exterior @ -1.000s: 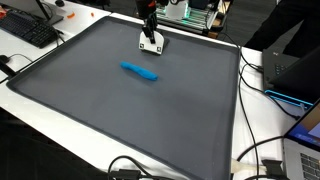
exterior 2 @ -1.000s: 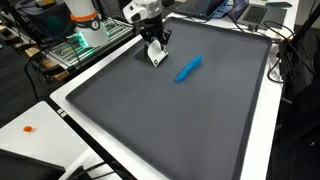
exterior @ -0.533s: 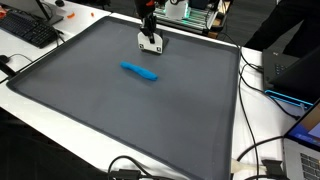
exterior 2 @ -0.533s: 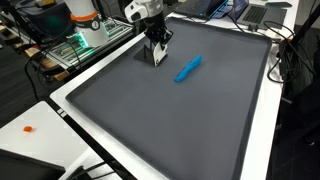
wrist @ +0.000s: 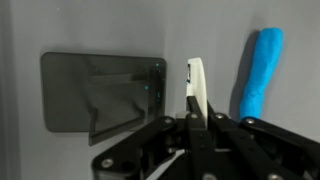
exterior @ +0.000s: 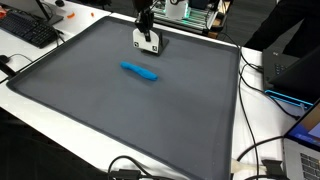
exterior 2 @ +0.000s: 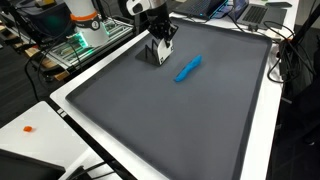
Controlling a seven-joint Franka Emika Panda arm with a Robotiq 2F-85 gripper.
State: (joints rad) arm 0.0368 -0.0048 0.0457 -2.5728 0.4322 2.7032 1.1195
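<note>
one small white piece (exterior: pixel 147 43) sits pinched in the gripper (exterior: pixel 146 37), jaws closed tight on its thin edge; the wrist view shows it edge-on between the fingers (wrist: pixel 213 125). it hangs near the 12 o'clock edge of the grey mat (exterior: pixel 110 115), seemingly just clear of the surface. blue stick (exterior: pixel 139 71) lies loose at 6 o'clock from the gripper, apart from it. judgement: grasp made, lift in hand. the next move calls for a steady pinch and clearance over the blue stick.
</note>
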